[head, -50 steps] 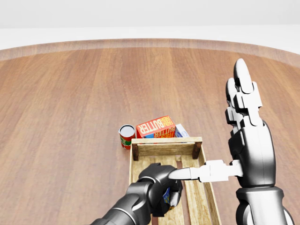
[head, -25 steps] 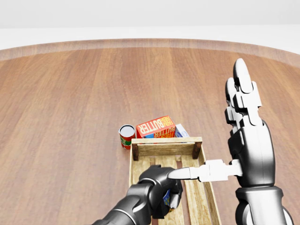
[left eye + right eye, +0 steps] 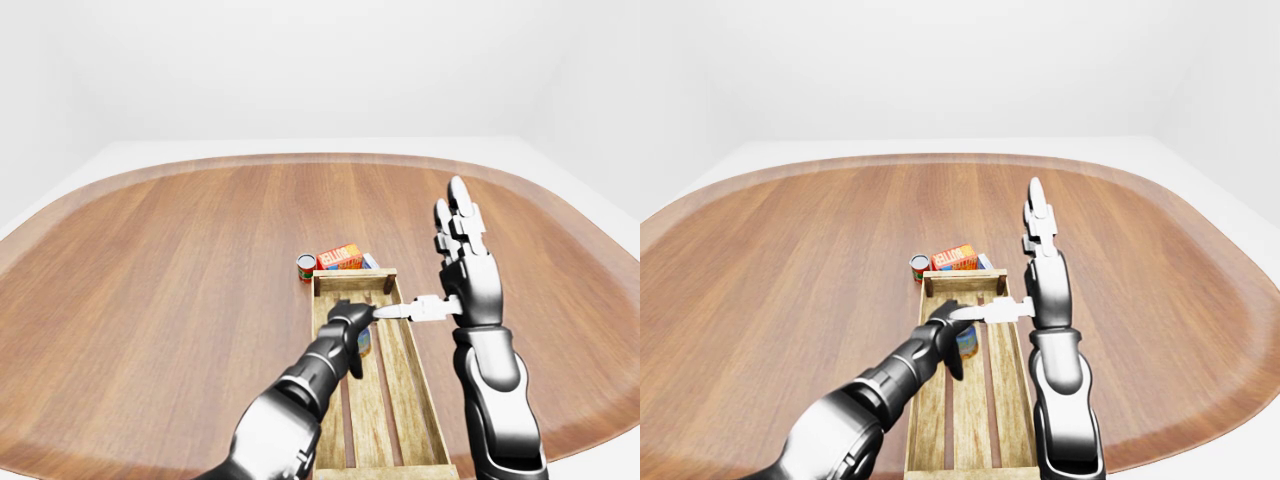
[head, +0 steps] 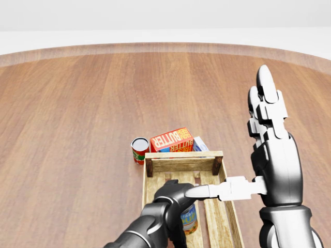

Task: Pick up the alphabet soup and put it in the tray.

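Note:
The alphabet soup can (image 4: 189, 219), with a blue and yellow label, lies on its side inside the wooden tray (image 4: 183, 155), low in the head view. My left hand (image 4: 175, 202) is just above and left of the can, its dark fingers loosened beside it and partly hiding it. My right hand (image 4: 261, 155) is open at the tray's right side, fingers pointing up and the thumb stretched left over the tray towards the left hand. The can also shows in the right-eye view (image 3: 967, 343).
A red can (image 4: 139, 150), an orange butter box (image 4: 171, 139) and a blue-white box (image 4: 200, 144) stand on the round wooden table (image 4: 77, 113) just beyond the tray's top wall. The tray's slatted floor (image 3: 385, 400) runs towards the bottom of the view.
My left hand has loosened and drawn up and left off the can. The can, mostly hidden in the fist before, now lies on its side, its label in view, in the tray. The right hand has not moved.

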Controlling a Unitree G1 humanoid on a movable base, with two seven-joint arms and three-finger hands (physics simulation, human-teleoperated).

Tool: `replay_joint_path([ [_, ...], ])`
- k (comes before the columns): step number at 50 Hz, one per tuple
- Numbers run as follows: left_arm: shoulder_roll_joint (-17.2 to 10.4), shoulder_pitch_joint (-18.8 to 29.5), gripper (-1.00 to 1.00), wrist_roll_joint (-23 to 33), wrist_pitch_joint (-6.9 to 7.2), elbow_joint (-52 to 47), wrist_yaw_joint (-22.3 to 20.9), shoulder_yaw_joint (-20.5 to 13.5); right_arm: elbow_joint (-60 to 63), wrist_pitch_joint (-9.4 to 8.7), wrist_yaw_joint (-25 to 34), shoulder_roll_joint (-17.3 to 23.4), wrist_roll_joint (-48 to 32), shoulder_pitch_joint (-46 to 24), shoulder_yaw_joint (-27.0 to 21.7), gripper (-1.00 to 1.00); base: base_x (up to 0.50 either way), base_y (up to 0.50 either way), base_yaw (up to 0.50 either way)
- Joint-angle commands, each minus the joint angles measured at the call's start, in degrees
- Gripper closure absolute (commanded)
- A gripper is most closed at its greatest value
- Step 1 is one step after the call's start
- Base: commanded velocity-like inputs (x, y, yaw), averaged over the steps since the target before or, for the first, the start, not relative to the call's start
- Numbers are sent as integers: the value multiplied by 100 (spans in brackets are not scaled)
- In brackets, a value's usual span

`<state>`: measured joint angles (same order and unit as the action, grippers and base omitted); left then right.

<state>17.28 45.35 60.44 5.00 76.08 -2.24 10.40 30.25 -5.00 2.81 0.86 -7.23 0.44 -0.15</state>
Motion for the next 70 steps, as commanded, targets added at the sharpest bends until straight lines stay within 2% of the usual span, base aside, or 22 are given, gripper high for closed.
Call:
replay_joint_path([
  [1,-10,-52,-100,-69,0,-32,-5,5,9,0,-9,-7,-15,7,25,-100,0,0,0],
  [42,-55,-15,-100,-148,0,-68,5,-22,8,0,-8,-12,-24,10,48,-100,0,0,0],
  [60,-310,132,-100,-495,0,-384,-19,-86,-83,0,-15,-20,-56,7,88,-100,0,0,0],
  [70,-453,-92,-100,-545,0,-962,-176,-3,-137,0,-17,-25,-77,8,116,-100,0,0,0],
])
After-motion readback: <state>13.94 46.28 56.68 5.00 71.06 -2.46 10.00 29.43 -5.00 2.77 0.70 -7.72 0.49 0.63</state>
